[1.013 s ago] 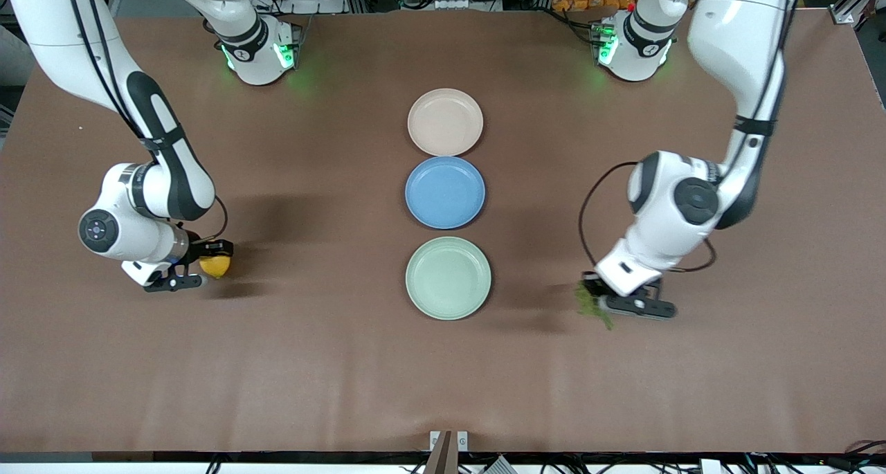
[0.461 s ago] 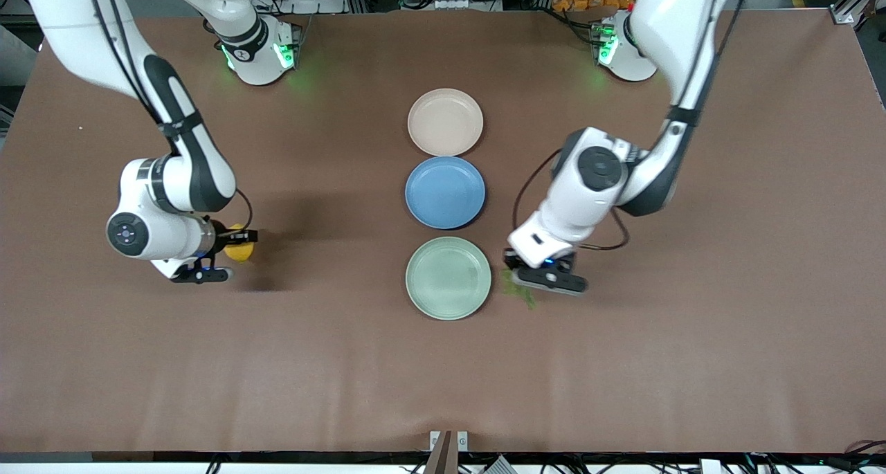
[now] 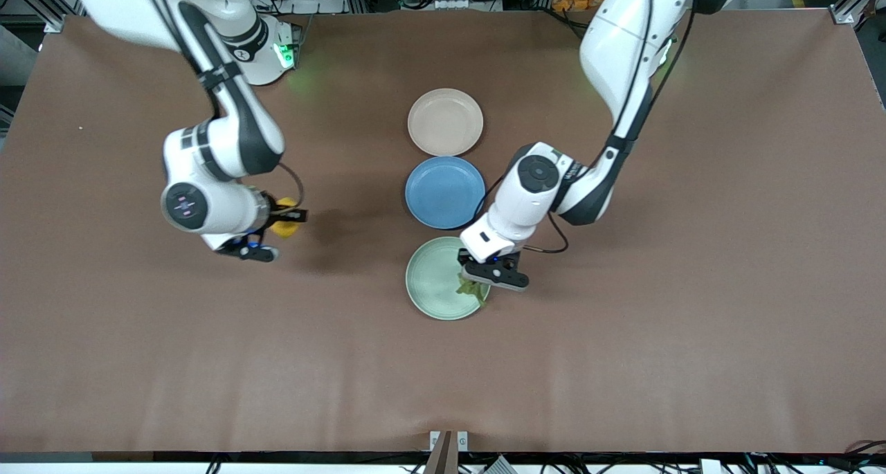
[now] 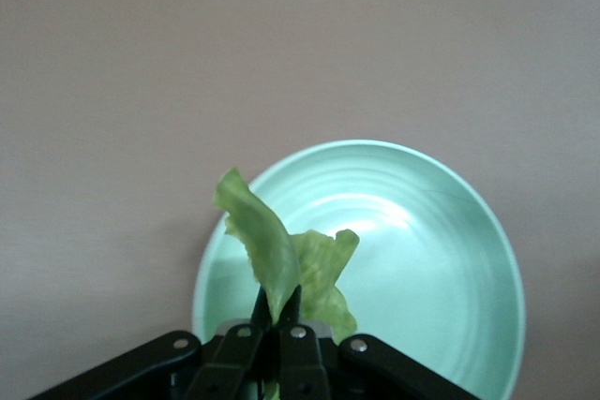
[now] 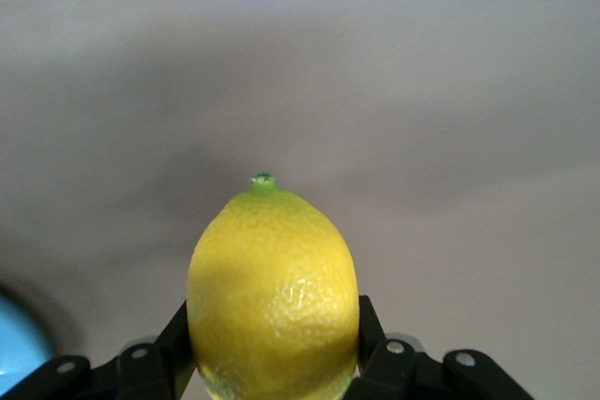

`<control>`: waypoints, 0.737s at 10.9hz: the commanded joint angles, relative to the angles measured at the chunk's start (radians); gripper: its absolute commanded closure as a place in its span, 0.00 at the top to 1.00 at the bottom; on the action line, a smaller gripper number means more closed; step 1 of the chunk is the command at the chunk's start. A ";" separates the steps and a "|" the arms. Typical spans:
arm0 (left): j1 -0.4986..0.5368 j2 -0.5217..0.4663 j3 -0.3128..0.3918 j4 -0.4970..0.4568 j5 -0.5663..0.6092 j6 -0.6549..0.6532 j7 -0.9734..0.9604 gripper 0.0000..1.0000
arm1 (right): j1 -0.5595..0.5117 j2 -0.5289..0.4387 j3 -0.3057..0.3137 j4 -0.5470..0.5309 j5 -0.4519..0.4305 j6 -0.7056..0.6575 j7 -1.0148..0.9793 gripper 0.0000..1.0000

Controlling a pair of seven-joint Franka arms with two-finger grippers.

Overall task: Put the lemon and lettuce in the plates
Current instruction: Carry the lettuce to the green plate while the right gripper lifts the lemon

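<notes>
while the left gripper (image 3: 477, 283) hangs over the rim of the mint green plate (image 3: 436, 280), on the side toward the left arm's end of the bench (image 3: 692, 322), its fingers are pinched tight on the lettuce (image 3: 472, 290). in the left wrist view the lettuce (image 4: 286, 264) stands up out of the clamped fingertips (image 4: 253, 311) as a crinkled leaf, with the mint green plate (image 4: 422, 259) spread under it; whether the leaf's lower end touches the plate is hard to tell from here.

the right gripper (image 3: 277, 228) is up over bare bench toward the right arm's end, well apart from the three plates, and it grips the lemon (image 3: 285, 225). the right wrist view shows the lemon (image 5: 272, 297) squeezed between the two fingers (image 5: 178, 348), its small green tip pointing away from the gripper.

the beige-pink plate (image 3: 445, 122) lies farthest from the front camera, the blue plate (image 3: 445, 192) just nearer, and the mint green plate nearest. both the beige-pink and blue plates hold nothing.
</notes>
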 commanded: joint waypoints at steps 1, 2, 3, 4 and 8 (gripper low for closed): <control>-0.054 0.032 0.015 0.046 -0.019 0.019 -0.088 0.00 | 0.121 -0.043 -0.003 -0.019 0.082 -0.008 0.211 0.00; -0.065 0.041 0.013 0.046 -0.019 0.025 -0.142 0.00 | 0.167 -0.049 -0.003 -0.019 0.116 -0.008 0.257 0.00; -0.079 0.049 0.013 0.046 -0.019 0.028 -0.167 0.00 | 0.217 -0.049 -0.002 -0.019 0.136 0.001 0.326 0.00; -0.079 0.061 0.013 0.046 -0.019 0.028 -0.170 0.00 | 0.276 -0.046 -0.002 -0.021 0.156 0.022 0.383 0.00; -0.090 0.078 0.015 0.056 -0.016 0.051 -0.223 1.00 | 0.464 -0.009 -0.003 -0.027 0.223 0.159 0.584 0.00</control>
